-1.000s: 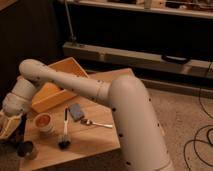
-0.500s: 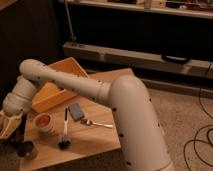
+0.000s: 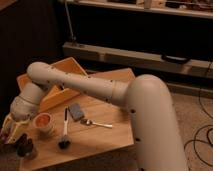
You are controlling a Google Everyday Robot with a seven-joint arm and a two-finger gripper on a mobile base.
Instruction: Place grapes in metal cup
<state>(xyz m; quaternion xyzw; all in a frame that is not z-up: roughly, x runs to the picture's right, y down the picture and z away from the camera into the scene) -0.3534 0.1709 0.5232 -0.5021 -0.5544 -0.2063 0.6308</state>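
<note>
My gripper (image 3: 9, 134) is at the table's near left corner, on the end of the white arm that reaches across from the right, and it is shut. Just to its right stands the small dark metal cup (image 3: 28, 149). A dark reddish lump, the grapes (image 3: 22, 139), shows at the cup's top. I cannot tell whether the grapes rest in the cup or still touch the gripper.
An orange-pink bowl (image 3: 43, 122) stands right beside the cup. A black-headed brush (image 3: 65, 131), a grey block (image 3: 76, 111) and a spoon (image 3: 95, 123) lie mid-table. An orange bin (image 3: 64, 67) sits at the back left. Cables lie on the floor at the right.
</note>
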